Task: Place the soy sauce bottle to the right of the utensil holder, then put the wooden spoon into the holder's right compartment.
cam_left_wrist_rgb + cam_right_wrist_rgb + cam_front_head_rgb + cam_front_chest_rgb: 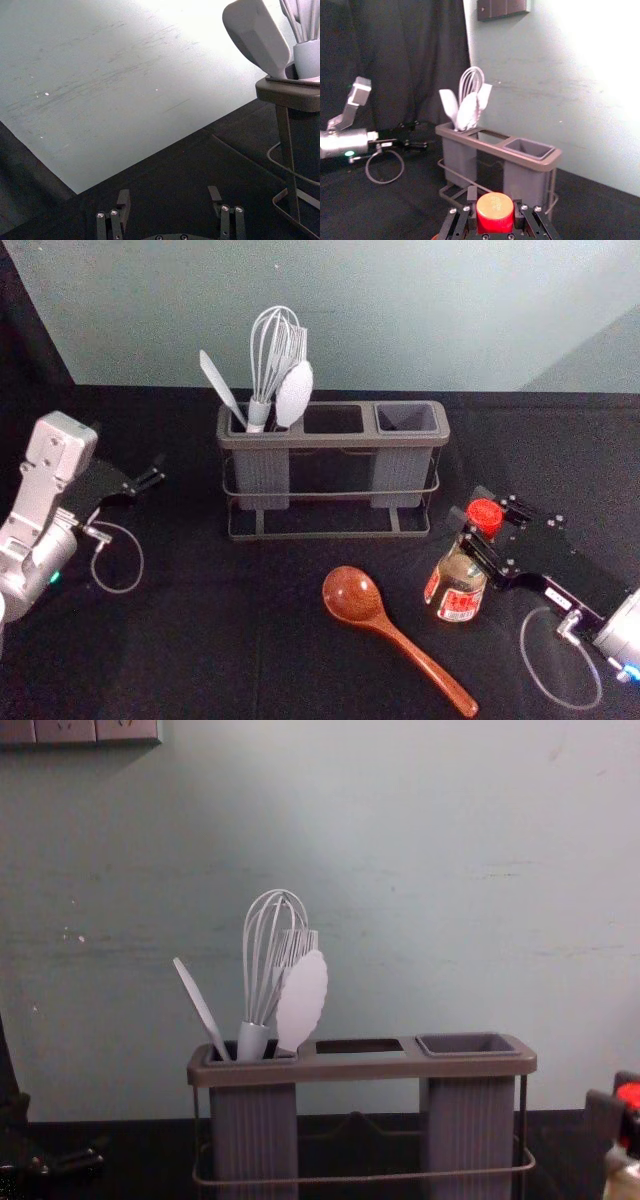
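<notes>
My right gripper (482,530) holds the soy sauce bottle (459,588) by its neck, right of and nearer than the utensil holder (335,439). In the right wrist view the red cap (495,210) sits between the fingers of my right gripper (495,216). Whether the bottle's base touches the table cannot be told. The wooden spoon (352,594) lies in front of the holder, bowl toward it, handle running to the near right. The holder's right compartment (407,418) has nothing in it. My left gripper (152,472) stays parked at the left; in its wrist view the gripper (169,200) stands open.
A white whisk (272,355) and other light utensils stand in the holder's left compartment. Behind the black-covered table (180,640) rises a pale wall (400,310). Bare table lies between my left gripper and the holder.
</notes>
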